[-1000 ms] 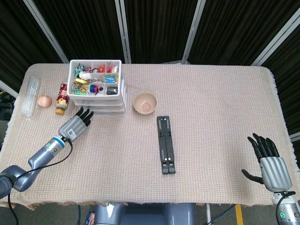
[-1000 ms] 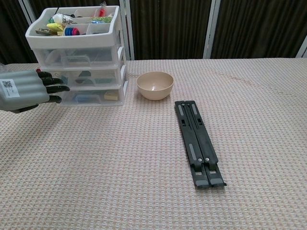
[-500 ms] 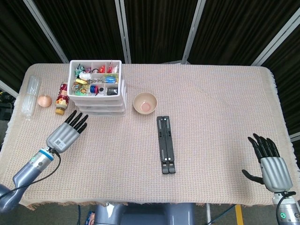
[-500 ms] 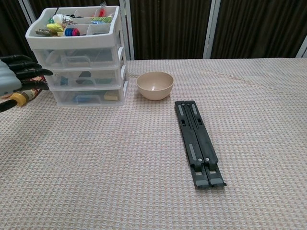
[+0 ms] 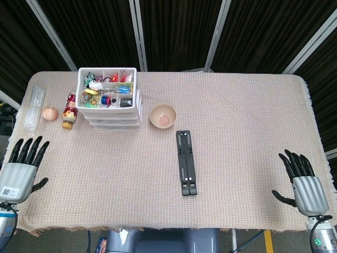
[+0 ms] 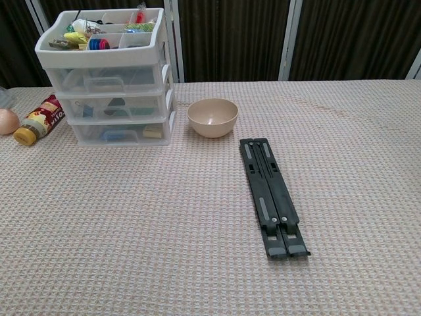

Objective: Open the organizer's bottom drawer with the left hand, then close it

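Clear plastic organizer [image 5: 108,103] with bottom drawer [image 6: 122,132] shut, woven cloth [image 5: 210,158], left hand [image 5: 21,167] splayed, empty, withdrawn well away, right hand [image 5: 304,184] splayed, unmoved.

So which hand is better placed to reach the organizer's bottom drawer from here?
The left hand: it hovers open at the table's left edge, on the organizer's side. The right hand sits at the far right, beyond the bowl and black stand.

— Left hand [image 5: 22,167]? 
— Silver-grey palm shell, black fingers, a small square code label on the back.

— Right hand [image 5: 303,181]? 
— Same grey shell and black fingers; grey wrist, black cable below.
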